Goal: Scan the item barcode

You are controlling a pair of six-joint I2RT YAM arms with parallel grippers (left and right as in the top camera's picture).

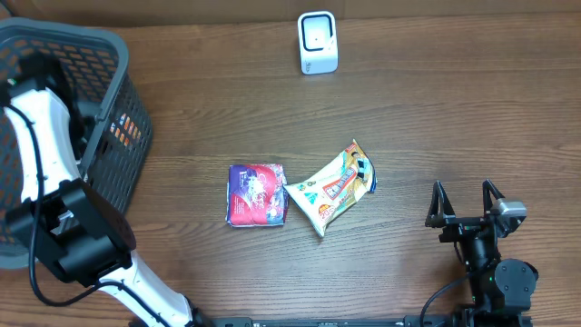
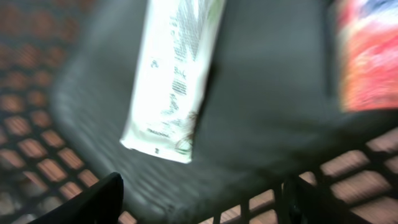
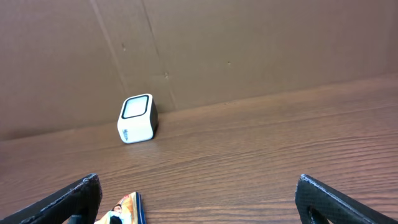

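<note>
A white barcode scanner (image 1: pixel 318 43) stands at the far edge of the table and shows as scanner (image 3: pixel 137 118) in the right wrist view. A purple packet (image 1: pixel 255 194) and a yellow packet (image 1: pixel 331 186) lie side by side mid-table. My left arm reaches into the grey basket (image 1: pixel 118 54). There my left gripper (image 2: pixel 202 186) is open with nothing between its fingers, and a blurred white packet (image 2: pixel 174 74) lies beyond them on the basket floor. My right gripper (image 1: pixel 466 204) is open and empty near the front right, right of the yellow packet.
A red packet (image 2: pixel 367 56) shows at the right inside the basket. The basket's mesh wall (image 2: pixel 37 149) surrounds the left gripper. A brown cardboard wall (image 3: pixel 249 43) runs behind the scanner. The yellow packet's corner (image 3: pixel 121 210) lies by my right gripper's left finger.
</note>
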